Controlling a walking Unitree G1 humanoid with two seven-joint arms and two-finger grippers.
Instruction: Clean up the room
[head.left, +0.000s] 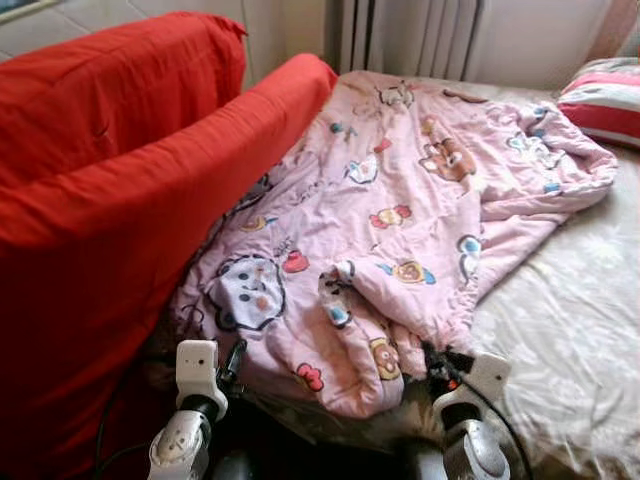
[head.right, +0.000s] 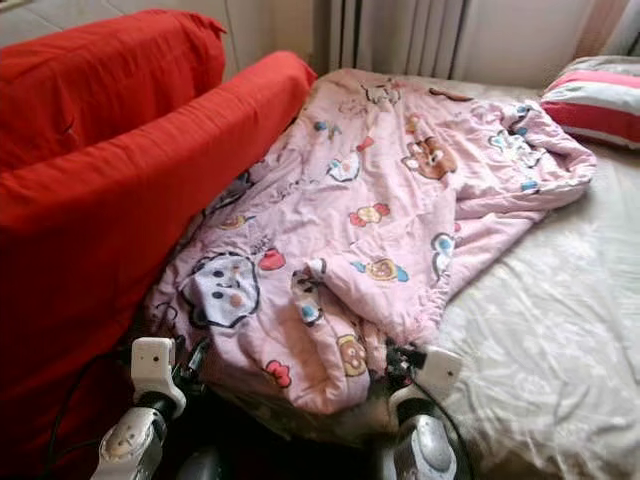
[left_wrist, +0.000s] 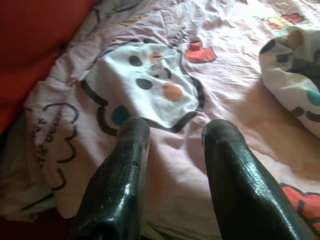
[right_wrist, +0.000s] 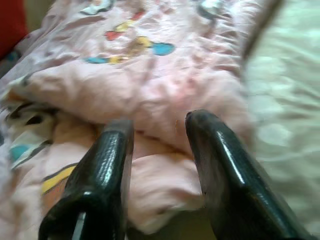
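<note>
A pink quilt (head.left: 400, 200) printed with cartoon animals lies rumpled across the bed, its near edge folded over in a thick roll (head.left: 360, 360). My left gripper (left_wrist: 175, 132) is open just over the quilt's near left part, by the white cloud-face print (left_wrist: 150, 85), with nothing between its fingers. My right gripper (right_wrist: 157, 122) is open at the quilt's near edge, its fingertips (right_wrist: 200, 120) against a pink fold (right_wrist: 165, 100). In the head views both grippers sit low at the bed's near edge, the left gripper (head.left: 233, 362) and the right gripper (head.left: 440, 362).
A red sofa (head.left: 110, 200) presses against the bed's left side, its arm touching the quilt. A beige patterned bedsheet (head.left: 570, 320) is bare on the right. A striped red and white pillow (head.left: 605, 100) lies at the far right. A grey curtain hangs behind the bed.
</note>
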